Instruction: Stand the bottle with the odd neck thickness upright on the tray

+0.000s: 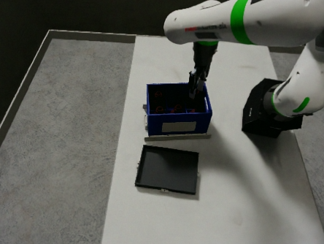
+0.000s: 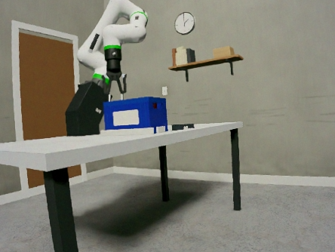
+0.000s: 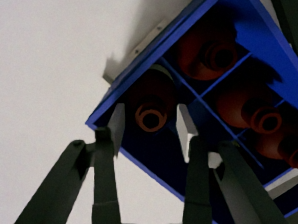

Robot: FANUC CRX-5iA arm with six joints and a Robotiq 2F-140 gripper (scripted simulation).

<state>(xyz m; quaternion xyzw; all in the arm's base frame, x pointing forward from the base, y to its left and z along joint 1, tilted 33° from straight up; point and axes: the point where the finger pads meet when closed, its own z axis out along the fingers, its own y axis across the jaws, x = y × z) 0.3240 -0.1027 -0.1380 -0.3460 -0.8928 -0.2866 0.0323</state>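
Wrist view first, and we're right over the blue crate (image 1: 157,124) (image 2: 145,113) (image 3: 160,50), looking down on a red-brown bottle (image 3: 150,95) in its corner compartment. Its round mouth points up at us, long axis upright, crate walls close by.

Now the gripper (image 1: 195,92) (image 2: 116,96) (image 3: 150,114): fingers spread partway, pale pads facing each other, nothing pinched between them. We see a gap on either side of the bottle's neck, so neither pad is touching it here. That mouth sits between the two fingertips, a touch nearer the left-hand pad in this picture. How deep the tips reach beside the neck, we can't tell.

More red-brown bottles (image 3: 237,105) show mouth-up in the crate's other compartments, past the blue dividers. Which neck is the odd one? We can't call it from here.

Over to the top view: the gripper is at the crate's end nearest the robot base (image 1: 259,106), and the black tray (image 1: 168,168) (image 2: 182,127) lies flat beside the crate, no bottle on it.
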